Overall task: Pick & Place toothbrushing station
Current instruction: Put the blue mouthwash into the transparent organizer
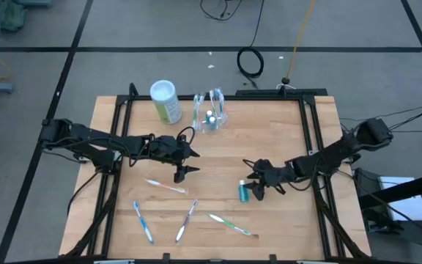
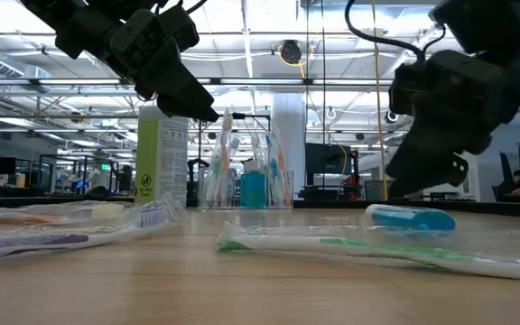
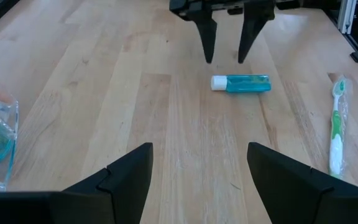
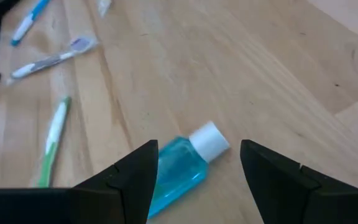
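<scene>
Landmark was the small blue bottle (image 1: 243, 192) with a white cap, lying flat on the table (image 1: 284, 132). Near edge first: blue toothbrush (image 1: 143, 221), purple toothbrush (image 1: 186, 221) and green wrapped toothbrush (image 1: 231, 224) lay nearer than the bottle, the green one just beside it, the other two well to its left. A pink-handled toothbrush (image 1: 164, 185) lay level with the bottle, farther left.

Right hand (image 1: 256, 182) hung just over the bottle, fingers apart and empty, straddling the capped end in the right wrist view (image 4: 205, 138). Judged step: taking the bottle for placing in the station. To do it well the hand should drop straight down so both fingers pass either side of the body, not the cap, since the round bottle looked likely to roll or squirt out if pinched off-centre. Close across the narrow width, lift level.

Left hand (image 1: 184, 163) hovered left of the bottle and a bit farther back, fingers wide apart, holding nothing; it should stay out of the right arm's path.

Toothbrushing station (image 1: 209, 114), the clear holder, stood far beyond the bottle near the back edge, already with brushes and something blue inside; which slot was free I could not tell. Green canister (image 1: 165, 100) stood just left of the station, so carry the bottle in from the right side to avoid knocking it
</scene>
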